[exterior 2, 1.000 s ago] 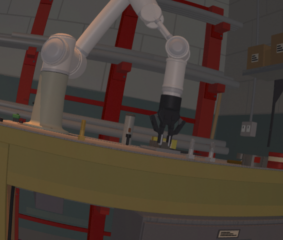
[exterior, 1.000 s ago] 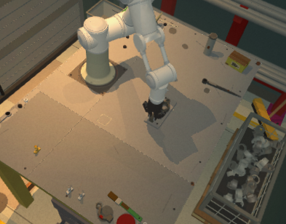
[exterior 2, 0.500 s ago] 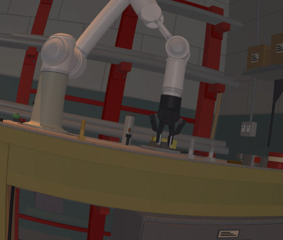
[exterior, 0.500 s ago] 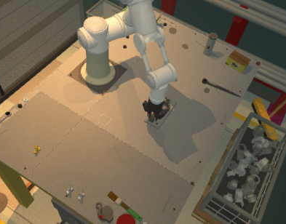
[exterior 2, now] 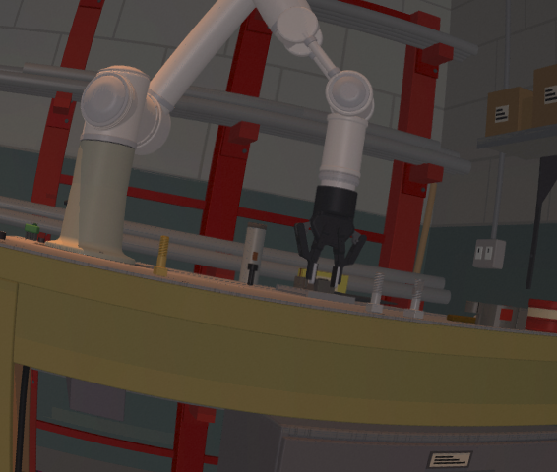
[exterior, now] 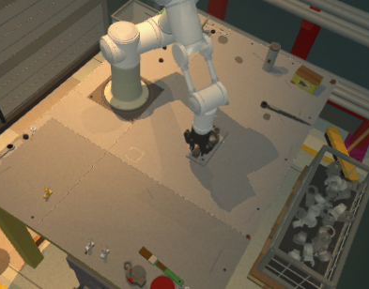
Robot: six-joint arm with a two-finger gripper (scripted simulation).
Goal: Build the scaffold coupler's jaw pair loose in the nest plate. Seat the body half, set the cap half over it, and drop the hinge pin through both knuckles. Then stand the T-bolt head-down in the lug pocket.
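The coupler half (exterior 2: 321, 280) on the nest plate (exterior: 206, 149) is mostly hidden by my fingers; only a yellowish block shows between them from the second side camera. The grey plate lies flat near the middle of the bench, right of the arm's base. A brass T-bolt (exterior 2: 162, 255) stands upright near the front edge by the base, seen from above as a small yellow piece (exterior: 47, 192). Two silver bolts (exterior 2: 376, 293) stand upright right of the plate. My gripper (exterior 2: 324, 278) points straight down over the plate, its fingers open around the coupler half and holding nothing.
A wire bin of grey coupler castings (exterior: 320, 216) sits off the bench's right edge. A grey cylinder (exterior 2: 254, 253) stands left of the plate. A dark rod (exterior: 282, 111) and a yellow box (exterior: 307, 79) lie at the far side, and a red tin (exterior 2: 549, 315) at the near end.
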